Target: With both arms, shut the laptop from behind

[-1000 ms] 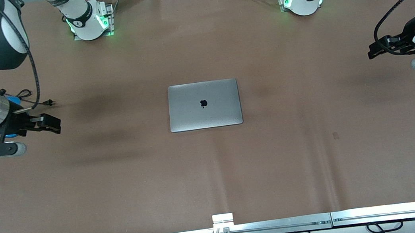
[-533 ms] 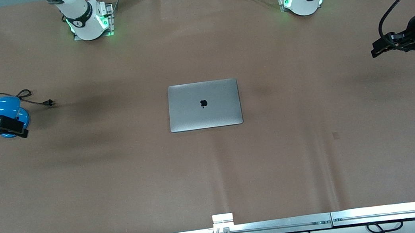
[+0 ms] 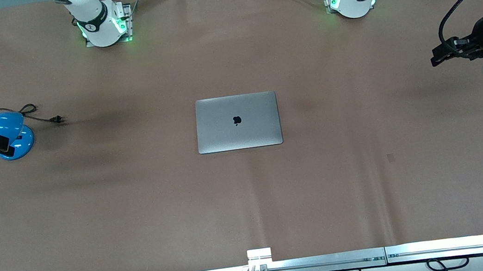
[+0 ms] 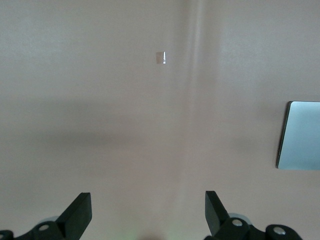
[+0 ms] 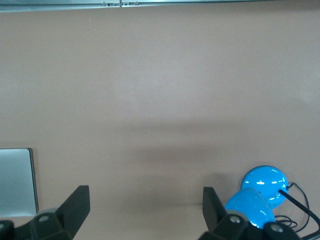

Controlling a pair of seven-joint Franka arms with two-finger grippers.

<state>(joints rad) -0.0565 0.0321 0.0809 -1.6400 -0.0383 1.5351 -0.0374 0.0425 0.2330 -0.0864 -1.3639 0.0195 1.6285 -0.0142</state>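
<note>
Both grippers hang in the air with nothing in them. The left gripper has its two black fingers spread wide apart over bare brown table cover, up at the left arm's end of the table and well apart from the laptop; in the front view it shows as a dark claw pointing toward the laptop. The right gripper is likewise spread wide and touches nothing; it hangs over the blue lamp-like object at the right arm's end of the table, also well apart from the laptop. The laptop lies flat in the middle of the table cover with its lid down, grey metal uppermost, and a black apple logo in the middle of the lid; no other writing can be read on it. Each wrist view catches only an edge of the laptop. A thin black cord with a plug lies on the cover between the blue object and the laptop, close to the blue object. A small pale patch marks the cover, nearer the front camera than the laptop, toward the left arm's end.
</note>
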